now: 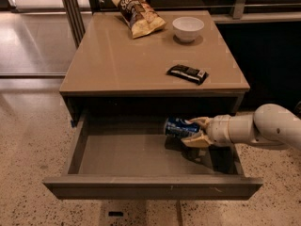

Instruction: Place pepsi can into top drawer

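Note:
The top drawer (150, 187) is pulled wide open below the tabletop, with a bare grey interior. The blue pepsi can (178, 127) lies on its side in the air just above the drawer floor, at the right of the middle. My gripper (194, 131) reaches in from the right on a white arm and is opening at the can's right end, one tan finger above and one below it. The can casts a shadow on the drawer floor under it.
On the tabletop (117, 60) lie a flat black snack bar wrapper (187, 73) near the right front, a white bowl (187, 28) at the back right and a chip bag (138, 14) at the back. A metal post (70, 6) stands at the back left.

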